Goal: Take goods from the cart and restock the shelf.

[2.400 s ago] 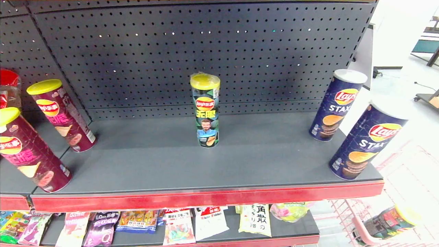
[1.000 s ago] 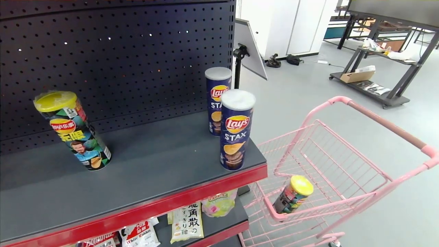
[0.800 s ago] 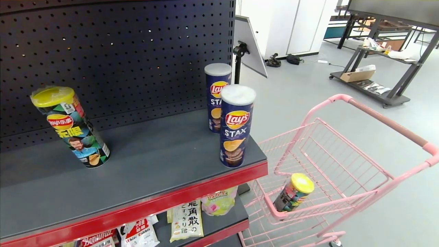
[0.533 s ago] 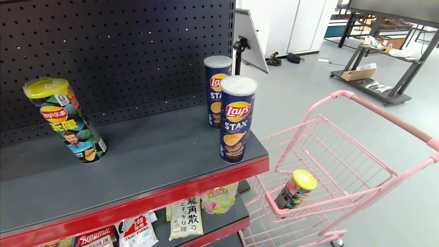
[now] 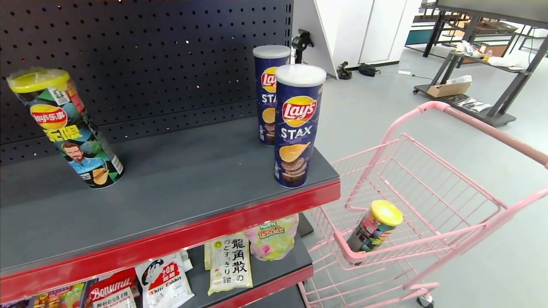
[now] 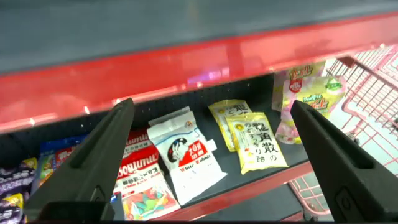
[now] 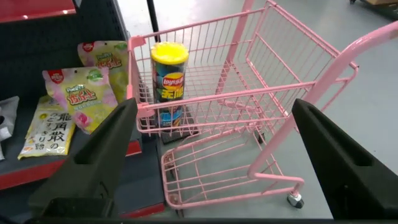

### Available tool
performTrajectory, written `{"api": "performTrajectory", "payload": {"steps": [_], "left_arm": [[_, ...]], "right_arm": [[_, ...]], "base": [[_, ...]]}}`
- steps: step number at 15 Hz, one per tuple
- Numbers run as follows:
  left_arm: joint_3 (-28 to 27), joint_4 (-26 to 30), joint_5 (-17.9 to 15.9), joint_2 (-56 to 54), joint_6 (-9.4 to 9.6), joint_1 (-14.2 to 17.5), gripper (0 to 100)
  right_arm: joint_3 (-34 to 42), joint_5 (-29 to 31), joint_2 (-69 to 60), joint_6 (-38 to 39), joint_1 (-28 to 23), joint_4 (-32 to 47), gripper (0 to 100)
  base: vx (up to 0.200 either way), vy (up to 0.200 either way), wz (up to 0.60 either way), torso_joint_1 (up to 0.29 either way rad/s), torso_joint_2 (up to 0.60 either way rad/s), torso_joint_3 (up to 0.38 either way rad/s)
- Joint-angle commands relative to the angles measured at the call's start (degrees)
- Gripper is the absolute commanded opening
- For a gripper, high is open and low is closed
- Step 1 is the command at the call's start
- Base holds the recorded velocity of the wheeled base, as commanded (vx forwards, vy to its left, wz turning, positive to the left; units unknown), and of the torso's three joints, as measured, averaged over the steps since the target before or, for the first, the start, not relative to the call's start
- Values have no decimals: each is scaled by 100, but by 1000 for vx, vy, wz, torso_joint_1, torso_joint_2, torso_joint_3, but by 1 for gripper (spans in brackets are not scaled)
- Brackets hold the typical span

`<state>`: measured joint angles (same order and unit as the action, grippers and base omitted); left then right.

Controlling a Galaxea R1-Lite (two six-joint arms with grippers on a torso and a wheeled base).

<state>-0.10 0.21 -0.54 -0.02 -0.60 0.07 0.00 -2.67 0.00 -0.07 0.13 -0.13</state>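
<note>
A pink wire cart (image 5: 464,122) stands to the right of the shelf, with one yellow-lidded chip can (image 5: 376,226) leaning in its near corner. The grey shelf board (image 5: 180,179) with a red front edge carries a matching yellow-lidded can (image 5: 64,128) at the left. Two blue cans (image 5: 297,124) stand at its right end. In the right wrist view my right gripper (image 7: 214,102) is open in front of the cart (image 7: 298,87), pointing toward it. My left gripper (image 6: 212,104) is open in front of the shelf's red edge (image 6: 186,68).
Snack bags (image 5: 231,261) lie on the lower shelf (image 5: 295,261), also seen as snack bags (image 6: 186,155) in the left wrist view. A black pole with a sign clamp (image 5: 301,42) stands behind the shelf's end. A black rack (image 5: 479,115) stands far back right. Grey floor surrounds the cart.
The head camera has swung right from the shelf's middle to the cart, then dipped lower. The cans and the cart have stayed in place.
</note>
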Motion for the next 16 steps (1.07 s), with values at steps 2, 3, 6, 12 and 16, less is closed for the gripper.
{"api": "performTrajectory", "payload": {"steps": [2,3,6,12,16], "left_arm": [[1,-3,1,2,-2,1,100],[10,-3,1,2,-2,1,100],[1,-3,1,2,-2,1,100],[1,-3,1,2,-2,1,100],[1,-3,1,2,7,1,100]], "right_arm": [[0,3,0,-1,4,-4,100],[0,3,9,-1,4,-4,100],[0,3,9,-19,4,-4,100],[-1995,-76,2083,535,4,-31,100],[-2812,-419,4816,1071,769,-813,100]], "base": [[0,0,0,-173,522,329],[0,0,0,-188,544,359],[0,0,0,-180,540,370],[0,0,0,-77,280,200],[0,0,0,0,0,0]]}}
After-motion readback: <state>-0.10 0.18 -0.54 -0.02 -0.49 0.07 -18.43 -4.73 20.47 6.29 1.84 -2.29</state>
